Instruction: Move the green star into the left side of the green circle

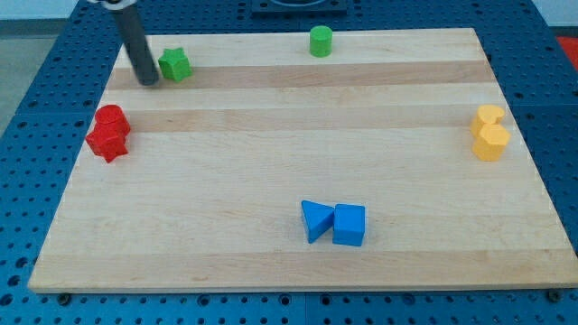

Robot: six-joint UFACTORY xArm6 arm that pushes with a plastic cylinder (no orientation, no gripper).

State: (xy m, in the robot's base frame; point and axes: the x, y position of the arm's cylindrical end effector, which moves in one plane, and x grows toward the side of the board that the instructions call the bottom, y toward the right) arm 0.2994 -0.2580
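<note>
The green star [175, 64] lies near the board's top left. The green circle [321, 41], a short cylinder, stands near the top edge, a little right of the middle. My tip [148, 81] is on the board just left of the green star and slightly below it, almost touching it. The rod rises up and to the left from there, out of the view's top.
A red cylinder [112, 118] and a red star [107, 142] sit together at the left edge. Two yellow blocks [489, 134] sit together at the right edge. A blue triangle [316, 219] and a blue cube [349, 224] touch near the bottom middle. The wooden board [289, 262] lies on a blue pegboard table.
</note>
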